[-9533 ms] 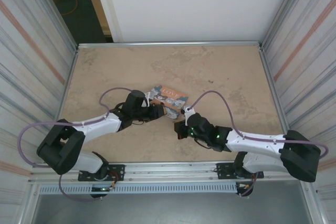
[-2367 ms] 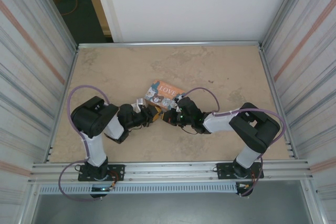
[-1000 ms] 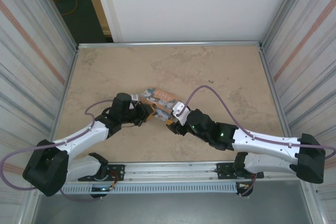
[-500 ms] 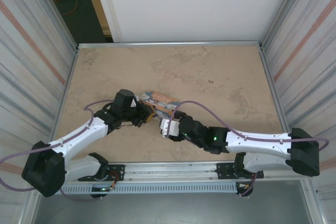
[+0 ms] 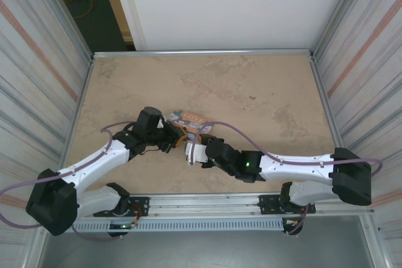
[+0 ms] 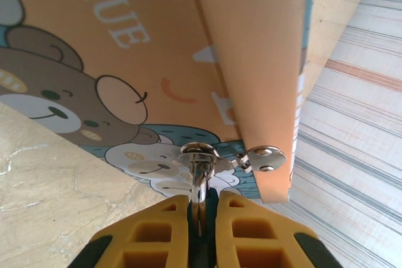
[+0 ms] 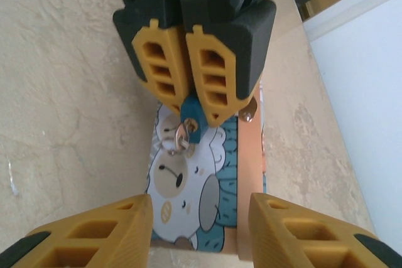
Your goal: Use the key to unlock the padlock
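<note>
Beige tabletop [image 5: 251,86]: right gripper [image 7: 200,221] is at the tin [image 7: 188,192], half open and empty; left gripper [image 6: 202,208] stays clamped on padlock [image 7: 193,120], key [image 7: 181,136] seemingly left inserted.

One tin [image 5: 188,118], one padlock [image 7: 192,115], seemingly one key [image 7: 181,137], and two arms: left arm [image 5: 100,158], right arm [image 5: 292,166].

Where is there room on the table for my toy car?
Bare: the far half of the table, between the tin box and the back wall, and the right side beyond the right arm. Crowded: the middle, where left gripper and right gripper meet at the box.
</note>
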Robot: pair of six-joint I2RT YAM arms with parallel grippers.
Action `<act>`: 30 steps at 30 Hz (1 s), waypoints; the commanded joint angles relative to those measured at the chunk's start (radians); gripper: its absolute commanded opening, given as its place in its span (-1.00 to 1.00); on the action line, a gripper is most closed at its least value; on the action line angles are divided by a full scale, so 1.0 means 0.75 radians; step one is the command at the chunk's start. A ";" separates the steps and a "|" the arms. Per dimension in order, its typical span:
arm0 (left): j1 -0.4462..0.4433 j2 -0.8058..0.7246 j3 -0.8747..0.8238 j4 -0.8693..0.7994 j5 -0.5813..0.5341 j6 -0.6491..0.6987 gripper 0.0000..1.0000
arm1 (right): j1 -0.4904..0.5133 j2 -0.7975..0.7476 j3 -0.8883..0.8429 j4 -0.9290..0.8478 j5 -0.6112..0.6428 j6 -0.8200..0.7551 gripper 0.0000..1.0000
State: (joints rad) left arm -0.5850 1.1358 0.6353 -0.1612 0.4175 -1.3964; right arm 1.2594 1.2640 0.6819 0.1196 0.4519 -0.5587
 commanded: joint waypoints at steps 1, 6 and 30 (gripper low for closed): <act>-0.012 0.004 0.045 0.015 -0.004 -0.021 -1.00 | 0.012 0.050 0.057 0.080 0.036 -0.011 -0.20; -0.015 0.013 0.035 0.040 0.010 -0.029 -1.00 | 0.012 0.127 0.088 0.098 0.054 -0.034 -0.29; -0.018 0.010 0.004 0.082 0.019 -0.053 -1.00 | -0.012 0.235 0.103 0.155 0.065 -0.027 -0.55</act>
State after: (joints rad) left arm -0.5915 1.1473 0.6353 -0.1444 0.4183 -1.4197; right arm 1.2564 1.4273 0.7277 0.2070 0.4767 -0.5816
